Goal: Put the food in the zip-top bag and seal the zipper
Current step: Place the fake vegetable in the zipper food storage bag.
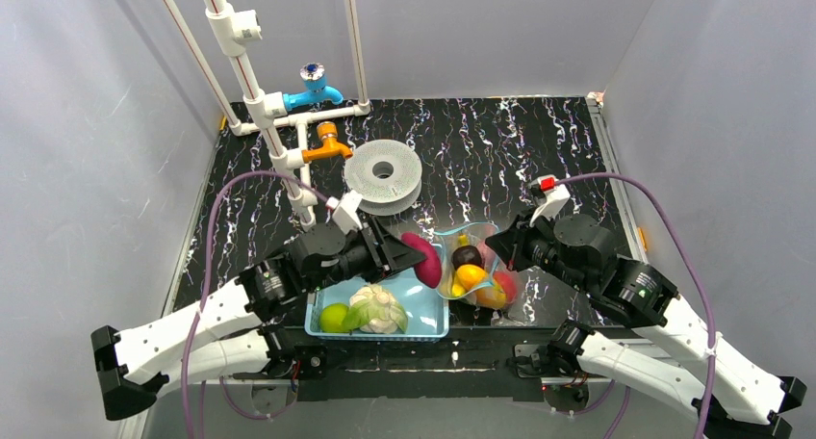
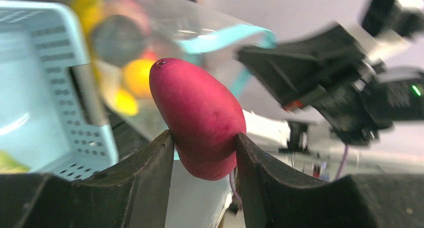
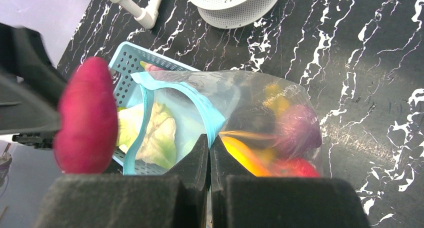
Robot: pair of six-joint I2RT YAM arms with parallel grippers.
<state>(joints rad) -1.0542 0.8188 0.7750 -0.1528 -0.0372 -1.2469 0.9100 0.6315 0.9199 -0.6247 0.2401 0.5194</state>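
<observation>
My left gripper (image 1: 408, 255) is shut on a dark maroon food piece (image 1: 423, 259), held in the air just left of the zip-top bag's (image 1: 478, 269) open mouth; the piece also shows in the left wrist view (image 2: 197, 108). My right gripper (image 1: 497, 246) is shut on the bag's teal zipper strip (image 3: 200, 105) and holds the mouth up and open. Inside the bag lie a dark piece (image 1: 468, 256), an orange piece (image 1: 471, 276), a red one (image 1: 501, 287) and yellow ones. The cauliflower (image 1: 377, 309) and a green piece (image 1: 334, 317) lie in the light-blue basket (image 1: 424, 316).
A white round perforated disc (image 1: 383, 174) lies behind the bag. White pipes with a blue tap (image 1: 313, 90) and an orange tap (image 1: 330, 146) stand at the back left. Grey walls enclose the black marbled table (image 1: 520, 150).
</observation>
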